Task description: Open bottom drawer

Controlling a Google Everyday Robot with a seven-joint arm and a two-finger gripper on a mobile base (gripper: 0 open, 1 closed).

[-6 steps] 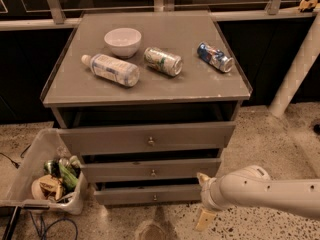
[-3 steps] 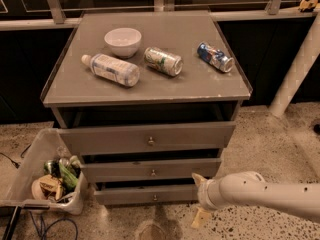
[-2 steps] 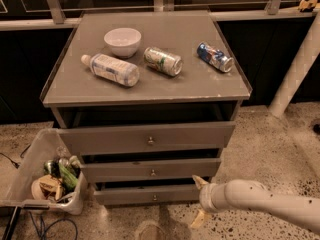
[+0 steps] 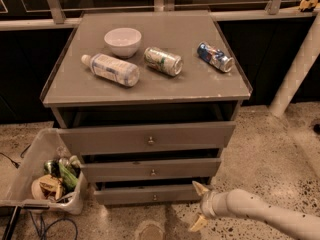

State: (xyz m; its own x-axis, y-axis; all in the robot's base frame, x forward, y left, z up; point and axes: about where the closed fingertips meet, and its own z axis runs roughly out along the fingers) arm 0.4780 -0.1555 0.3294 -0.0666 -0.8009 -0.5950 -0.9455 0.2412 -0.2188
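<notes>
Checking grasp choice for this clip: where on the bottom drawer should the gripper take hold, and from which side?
Probably the small knob centred on the bottom drawer, approached from the front: the flat front offers nothing else to pinch. The open gripper is off the drawer's right end.

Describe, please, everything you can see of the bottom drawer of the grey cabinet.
The bottom drawer is the lowest and slimmest of three: a flat grey front, painted-looking, with a small round brass knob at its centre. It sits level, pushed in or nearly so, its inside hidden, just above the speckled floor. The claw, open, is at its right end; whether its upper finger touches the front is unclear.
</notes>
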